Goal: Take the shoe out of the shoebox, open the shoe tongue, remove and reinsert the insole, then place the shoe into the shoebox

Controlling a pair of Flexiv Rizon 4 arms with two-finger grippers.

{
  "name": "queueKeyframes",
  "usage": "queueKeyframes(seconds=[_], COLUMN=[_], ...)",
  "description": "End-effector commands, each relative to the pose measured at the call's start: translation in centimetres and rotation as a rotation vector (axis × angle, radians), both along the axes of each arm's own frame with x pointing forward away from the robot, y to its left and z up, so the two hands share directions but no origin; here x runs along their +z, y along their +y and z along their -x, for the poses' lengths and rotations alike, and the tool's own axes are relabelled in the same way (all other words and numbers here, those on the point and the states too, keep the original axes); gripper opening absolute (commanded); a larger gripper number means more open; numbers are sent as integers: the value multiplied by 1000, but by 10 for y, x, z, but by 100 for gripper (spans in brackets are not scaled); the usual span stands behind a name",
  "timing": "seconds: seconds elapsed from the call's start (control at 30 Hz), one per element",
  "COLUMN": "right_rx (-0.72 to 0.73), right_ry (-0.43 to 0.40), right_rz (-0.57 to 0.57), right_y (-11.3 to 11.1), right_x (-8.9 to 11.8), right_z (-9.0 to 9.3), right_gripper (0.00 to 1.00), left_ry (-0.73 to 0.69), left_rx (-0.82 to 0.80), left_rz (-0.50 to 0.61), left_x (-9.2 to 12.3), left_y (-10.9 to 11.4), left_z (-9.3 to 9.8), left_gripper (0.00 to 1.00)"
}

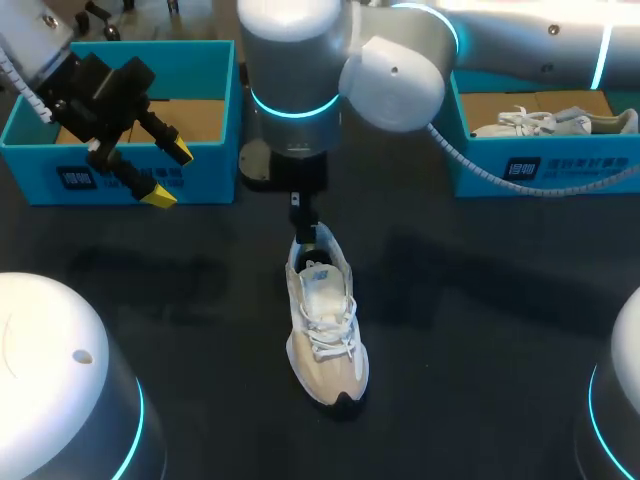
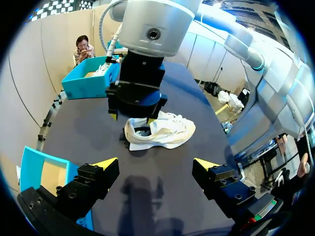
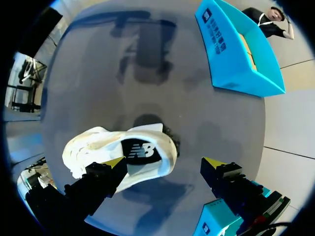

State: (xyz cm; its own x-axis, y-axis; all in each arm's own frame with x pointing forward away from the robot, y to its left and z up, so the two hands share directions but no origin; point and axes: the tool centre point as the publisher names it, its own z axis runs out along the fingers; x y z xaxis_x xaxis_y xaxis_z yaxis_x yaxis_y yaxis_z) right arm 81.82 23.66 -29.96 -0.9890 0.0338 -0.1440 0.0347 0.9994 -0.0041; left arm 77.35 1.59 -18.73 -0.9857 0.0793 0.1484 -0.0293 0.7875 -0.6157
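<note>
In the head view the shoe (image 1: 325, 320) lies on the dark table (image 1: 480, 330) near the middle, outside both boxes. Its toe points to the near edge and its heel to the far side. The right arm comes in from the far right. Its bulky joints hide most of the right tool (image 1: 303, 222), and only a dark finger shows at the heel. The left tool (image 1: 168, 172) hangs at the far left in front of the left shoebox (image 1: 60, 180), with its yellow tips spread wide and holding nothing. The right shoebox (image 1: 480, 165) holds a second shoe (image 1: 550, 125), partly cut off by the arm.

In the left wrist view the left tool (image 2: 156, 164) is spread wide over bare table (image 2: 83, 128). The shoe (image 2: 160, 130) lies well ahead of it. The right tool (image 2: 135, 98) covers the heel end, so contact there cannot be made out.

In the right wrist view the right tool (image 3: 165, 163) stands wide. One finger (image 3: 101, 172) is over the shoe (image 3: 83, 147) at its opening, where the insole (image 3: 140, 150) shows, and the other is over bare table (image 3: 162, 78) beside the heel. A blue box (image 3: 236, 54) sits farther ahead, and it is the left shoebox.
</note>
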Motion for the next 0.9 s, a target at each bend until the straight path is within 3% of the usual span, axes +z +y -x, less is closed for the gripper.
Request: queueKeyframes(seconds=[0.03,0.6,0.9], right_rx=[21,61,92], right_ry=[20,60,74], right_rz=[7,-26,-42], right_y=[11,-11,-14], right_x=[-17,-51,-62], right_z=[-11,-14,-25], right_gripper=[100,100,100], left_ry=[0,0,0], left_rx=[-1,-1,-1], left_rz=[-2,-2,-2], left_x=[0,0,0], left_y=[1,1,1], left_z=[0,0,0], left_gripper=[100,100,100])
